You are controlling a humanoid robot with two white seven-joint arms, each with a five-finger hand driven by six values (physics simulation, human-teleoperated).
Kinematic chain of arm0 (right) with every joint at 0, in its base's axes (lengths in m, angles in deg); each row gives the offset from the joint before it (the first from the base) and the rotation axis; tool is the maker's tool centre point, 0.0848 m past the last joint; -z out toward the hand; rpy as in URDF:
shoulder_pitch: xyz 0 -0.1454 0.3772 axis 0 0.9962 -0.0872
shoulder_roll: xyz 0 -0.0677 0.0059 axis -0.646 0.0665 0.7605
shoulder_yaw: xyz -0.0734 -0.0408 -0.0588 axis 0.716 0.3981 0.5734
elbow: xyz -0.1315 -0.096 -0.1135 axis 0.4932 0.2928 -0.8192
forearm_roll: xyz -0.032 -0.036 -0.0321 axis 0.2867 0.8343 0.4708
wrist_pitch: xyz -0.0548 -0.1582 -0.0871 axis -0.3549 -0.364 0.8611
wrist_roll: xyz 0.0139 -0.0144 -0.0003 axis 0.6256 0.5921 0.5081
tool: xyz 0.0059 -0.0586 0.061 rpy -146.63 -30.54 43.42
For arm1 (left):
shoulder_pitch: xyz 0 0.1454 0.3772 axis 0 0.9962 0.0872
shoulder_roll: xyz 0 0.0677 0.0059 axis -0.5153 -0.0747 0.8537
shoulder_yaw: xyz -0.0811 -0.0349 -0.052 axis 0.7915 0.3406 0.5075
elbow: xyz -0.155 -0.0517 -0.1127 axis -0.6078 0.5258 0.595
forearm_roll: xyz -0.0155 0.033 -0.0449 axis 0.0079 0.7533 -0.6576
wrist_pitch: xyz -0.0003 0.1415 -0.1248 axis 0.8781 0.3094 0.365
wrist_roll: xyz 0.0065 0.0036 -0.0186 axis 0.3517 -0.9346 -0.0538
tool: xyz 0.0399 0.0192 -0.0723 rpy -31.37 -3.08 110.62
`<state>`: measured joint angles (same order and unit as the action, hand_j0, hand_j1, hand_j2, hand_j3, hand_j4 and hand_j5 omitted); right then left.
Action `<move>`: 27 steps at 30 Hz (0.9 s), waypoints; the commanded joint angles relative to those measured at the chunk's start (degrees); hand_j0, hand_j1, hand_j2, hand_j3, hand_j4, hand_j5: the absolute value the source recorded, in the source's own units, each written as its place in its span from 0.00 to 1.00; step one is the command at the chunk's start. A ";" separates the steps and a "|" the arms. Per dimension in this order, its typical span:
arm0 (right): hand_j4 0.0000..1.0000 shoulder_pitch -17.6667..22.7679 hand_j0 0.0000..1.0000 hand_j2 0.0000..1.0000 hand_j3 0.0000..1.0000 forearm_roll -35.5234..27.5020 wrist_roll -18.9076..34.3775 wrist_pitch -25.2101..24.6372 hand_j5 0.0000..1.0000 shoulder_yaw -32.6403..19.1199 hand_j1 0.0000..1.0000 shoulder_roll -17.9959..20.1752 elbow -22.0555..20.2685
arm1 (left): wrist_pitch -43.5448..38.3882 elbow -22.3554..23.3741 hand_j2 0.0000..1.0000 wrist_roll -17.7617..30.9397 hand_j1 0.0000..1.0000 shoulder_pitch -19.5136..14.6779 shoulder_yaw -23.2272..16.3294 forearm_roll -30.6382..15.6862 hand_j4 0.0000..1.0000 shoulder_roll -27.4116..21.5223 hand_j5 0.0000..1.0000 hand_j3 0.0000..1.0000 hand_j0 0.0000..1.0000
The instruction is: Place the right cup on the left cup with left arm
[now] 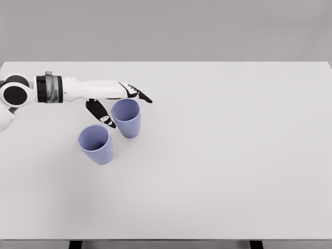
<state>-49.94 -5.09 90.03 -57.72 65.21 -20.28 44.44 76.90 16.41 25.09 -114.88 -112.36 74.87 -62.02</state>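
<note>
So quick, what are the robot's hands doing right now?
Left hand: open, fingers spread around the right cup, not yet gripping it.
Right hand: not in view.

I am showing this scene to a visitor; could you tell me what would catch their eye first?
Two lilac cups stand upright on the white table, left of centre: the right cup and, nearer the camera, the left cup. The left robot hand reaches in from the left, fingers spread around the right cup's rim.
</note>
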 commanded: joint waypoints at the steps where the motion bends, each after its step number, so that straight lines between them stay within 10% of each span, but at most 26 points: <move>1: 1.00 0.00 1.00 1.00 1.00 0.07 0.02 0.03 1.00 0.00 1.00 0.00 0.06 | -0.15 0.18 0.97 -0.02 0.97 0.00 0.01 -0.40 0.97 0.10 0.97 0.97 0.97; 27: 1.00 0.00 1.00 1.00 1.00 0.07 0.02 0.03 1.00 0.00 1.00 0.00 0.06 | -0.15 3.26 0.94 -0.02 0.94 0.79 -0.08 0.48 0.94 2.03 0.94 0.94 0.94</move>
<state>-49.94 -5.09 90.02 -57.72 65.21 -20.28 44.43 76.89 19.23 25.09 -114.09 -112.45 75.74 -60.18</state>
